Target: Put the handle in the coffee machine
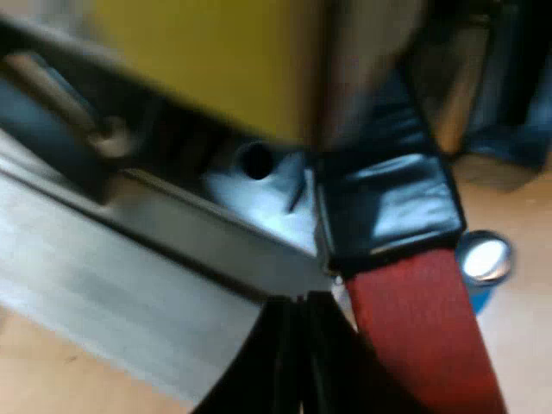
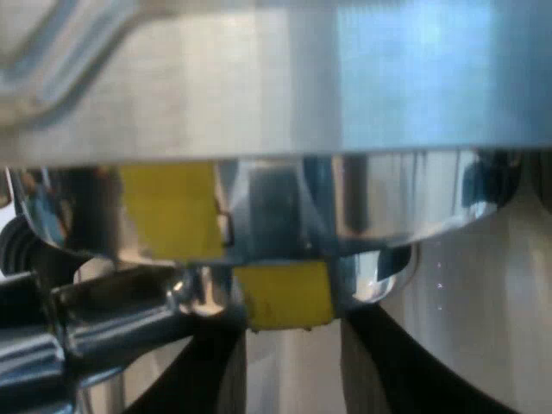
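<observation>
Left claw (image 1: pixel 297 349) closed — handle (image 1: pixel 405 276) just beside it, red end nearest.

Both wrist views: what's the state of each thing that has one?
Holder handle: at the espresso machine front; locked or not, cannot tell.
Left pincer: shut, beside the handle's red end.
Right pincer: open, close to the machine.
Blue tamper: standing loose.

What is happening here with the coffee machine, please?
The left claw, fingers together, sits beside the holder's dark handle with its red end, close to the espresso machine. The right claw is open, close against the machine's metal by a yellow part. A blue tamper stands beyond the handle. Whether the holder is locked, I cannot tell.
</observation>
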`<action>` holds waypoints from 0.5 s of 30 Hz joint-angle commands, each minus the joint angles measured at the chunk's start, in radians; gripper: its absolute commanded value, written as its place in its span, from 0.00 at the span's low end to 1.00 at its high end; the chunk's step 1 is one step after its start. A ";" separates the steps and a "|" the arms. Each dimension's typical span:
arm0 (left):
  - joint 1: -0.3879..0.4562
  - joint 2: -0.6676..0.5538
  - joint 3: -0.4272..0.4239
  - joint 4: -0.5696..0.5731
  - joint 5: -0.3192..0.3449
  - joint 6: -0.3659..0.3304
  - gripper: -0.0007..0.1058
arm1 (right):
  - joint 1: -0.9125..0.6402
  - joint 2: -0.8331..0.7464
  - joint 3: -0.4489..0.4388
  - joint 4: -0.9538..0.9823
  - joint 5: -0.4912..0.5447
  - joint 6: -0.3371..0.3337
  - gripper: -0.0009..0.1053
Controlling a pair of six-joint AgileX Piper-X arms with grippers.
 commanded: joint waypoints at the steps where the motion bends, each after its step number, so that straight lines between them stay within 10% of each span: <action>1: -0.014 -0.003 -0.006 0.039 0.037 0.003 0.01 | 0.000 -0.041 -0.020 -0.103 -0.022 -0.044 0.29; 15: -0.024 -0.003 -0.006 0.176 0.187 -0.062 0.01 | 0.008 -0.041 -0.020 -0.099 -0.018 -0.056 0.29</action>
